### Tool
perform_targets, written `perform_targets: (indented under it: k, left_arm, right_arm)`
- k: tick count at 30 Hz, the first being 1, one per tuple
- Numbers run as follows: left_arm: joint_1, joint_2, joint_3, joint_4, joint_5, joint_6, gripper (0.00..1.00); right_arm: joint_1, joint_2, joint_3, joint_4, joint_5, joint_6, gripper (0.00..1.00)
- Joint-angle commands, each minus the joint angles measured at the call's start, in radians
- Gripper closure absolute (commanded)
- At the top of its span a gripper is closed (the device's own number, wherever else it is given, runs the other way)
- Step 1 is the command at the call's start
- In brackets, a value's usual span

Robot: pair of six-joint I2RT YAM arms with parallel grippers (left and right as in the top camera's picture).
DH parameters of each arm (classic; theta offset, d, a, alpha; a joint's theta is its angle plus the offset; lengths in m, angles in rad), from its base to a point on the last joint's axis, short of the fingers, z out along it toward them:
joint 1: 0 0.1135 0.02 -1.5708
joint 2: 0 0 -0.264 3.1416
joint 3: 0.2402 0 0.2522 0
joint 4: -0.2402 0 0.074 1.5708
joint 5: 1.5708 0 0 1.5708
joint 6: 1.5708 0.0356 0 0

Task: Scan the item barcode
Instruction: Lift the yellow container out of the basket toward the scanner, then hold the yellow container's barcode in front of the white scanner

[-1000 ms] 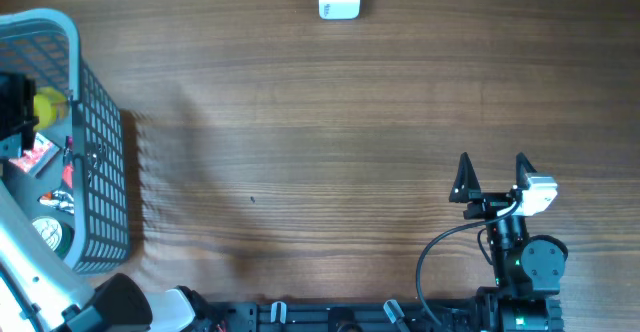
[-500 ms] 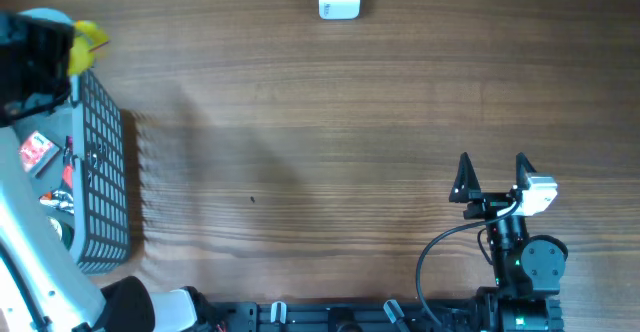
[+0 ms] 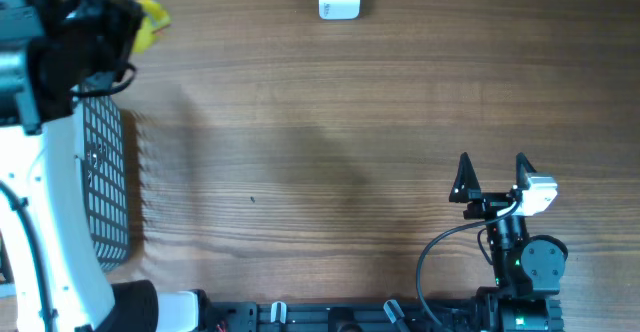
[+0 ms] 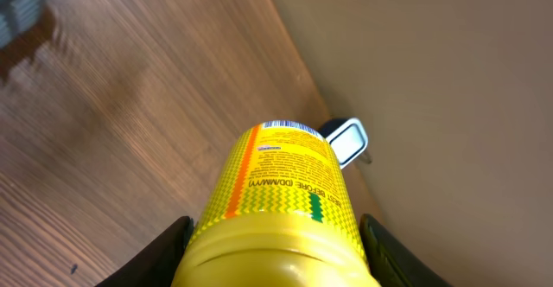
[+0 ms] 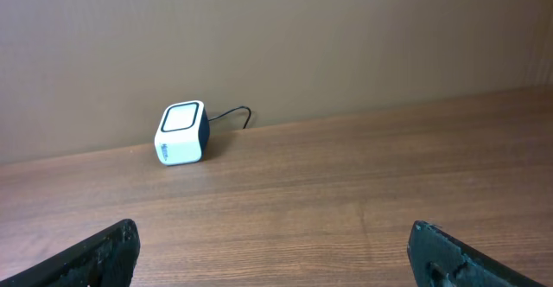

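The yellow bottle (image 4: 281,209), marked "BEFORE (DD/MM/YY)", is clamped by the left gripper (image 4: 275,252); the right gripper (image 3: 492,162) is spread apart.

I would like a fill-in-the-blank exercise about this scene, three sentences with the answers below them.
The left gripper holds a ____ container.
The right gripper is ____ and holds nothing.
The basket stands at the ____ side of the table.
Answers: yellow; open; left.
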Motion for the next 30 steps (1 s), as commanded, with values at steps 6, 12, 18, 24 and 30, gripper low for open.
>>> perform_targets:
  k: [6,12,18,24,30]
  left_arm:
    - [-0.198,0.192,0.021,0.026,-0.081,-0.008,0.51]
    - [-0.295,0.318,0.021,0.024,-0.081,0.001,0.50]
    - [-0.401,0.416,0.021,0.006,-0.081,0.156,0.50]
    - [-0.456,0.428,0.021,-0.026,-0.082,0.348,0.50]
    - [-0.472,0.430,0.017,-0.061,-0.080,0.485,0.51]
  right_arm:
    - [0.004,-0.005,-0.001,0.003,0.007,0.008,0.00]
    - [0.004,-0.005,-0.001,0.002,0.006,0.008,0.00]
    - [0.004,-0.005,-0.001,0.002,0.007,0.008,0.00]
    - [0.004,-0.005,-0.001,0.002,0.007,0.008,0.00]
    - [0.004,-0.005,-0.001,0.002,0.007,0.008,0.00]
